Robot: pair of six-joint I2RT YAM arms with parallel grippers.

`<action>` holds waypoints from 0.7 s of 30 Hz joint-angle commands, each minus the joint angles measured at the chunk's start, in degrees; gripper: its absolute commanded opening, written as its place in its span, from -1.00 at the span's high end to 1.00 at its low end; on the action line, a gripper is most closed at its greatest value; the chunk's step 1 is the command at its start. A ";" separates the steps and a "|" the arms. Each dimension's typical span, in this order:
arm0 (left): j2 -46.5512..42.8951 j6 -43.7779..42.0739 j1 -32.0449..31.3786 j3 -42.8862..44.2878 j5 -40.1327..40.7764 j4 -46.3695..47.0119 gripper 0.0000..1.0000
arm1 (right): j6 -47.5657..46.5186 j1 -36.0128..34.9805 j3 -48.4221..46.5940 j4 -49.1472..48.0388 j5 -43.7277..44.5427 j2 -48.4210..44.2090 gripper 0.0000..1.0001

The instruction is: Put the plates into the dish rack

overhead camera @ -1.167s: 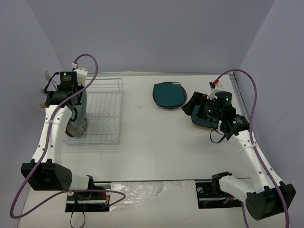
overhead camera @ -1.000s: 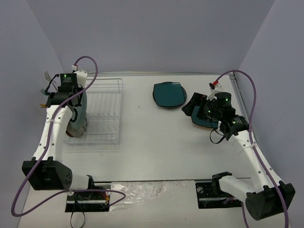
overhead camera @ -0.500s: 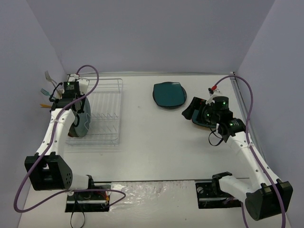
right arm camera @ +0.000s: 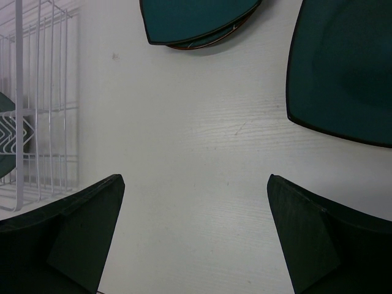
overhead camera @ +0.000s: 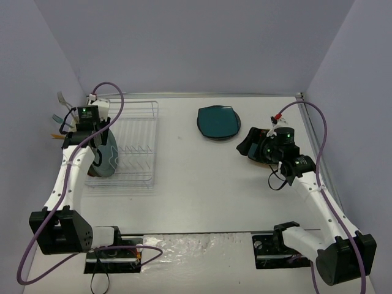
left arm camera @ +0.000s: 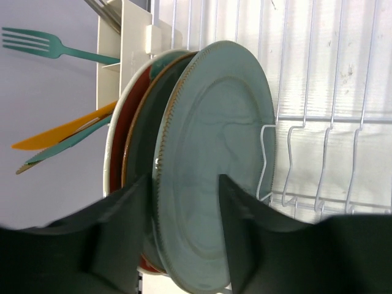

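Blue-grey plate [left arm camera: 214, 165] stands in the dish rack [overhead camera: 135, 147]; the next pick lies by your right fingers [right arm camera: 67, 239].

Your left fingers [left arm camera: 122, 239] are parted, one on either side of the blue-grey plate's rim, not pinching it. It stands close against a dark green plate. Your right fingers hang spread wide and empty above the counter [right arm camera: 196, 153]. A dark teal plate [right arm camera: 343, 67] lies just beyond the right one, and a teal stack [right arm camera: 196, 18] lies farther ahead. Expect glazed ceramic: stiff, weighty, slick, quick to chip. Take the near raised rim, one finger under, one on top.
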State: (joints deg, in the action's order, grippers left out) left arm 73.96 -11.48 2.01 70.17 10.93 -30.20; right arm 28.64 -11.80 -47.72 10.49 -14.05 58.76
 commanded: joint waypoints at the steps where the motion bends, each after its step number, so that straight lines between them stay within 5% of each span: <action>1: -1.87 0.72 0.36 4.04 1.55 3.19 -0.07 | 1.20 0.80 0.26 -3.33 2.67 -1.64 -1.00; 15: -8.21 15.14 0.13 11.67 -10.55 -3.79 -0.92 | 10.33 5.90 5.57 -2.94 14.02 -2.72 -0.91; 21: -11.32 22.52 -3.70 11.07 -18.86 -5.40 -0.94 | 11.91 15.04 7.29 -3.31 16.63 2.20 -0.83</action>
State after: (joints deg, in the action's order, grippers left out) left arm 64.92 3.03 1.60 79.45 -0.64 -35.60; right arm 38.16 -2.63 -40.67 10.06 -1.58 57.63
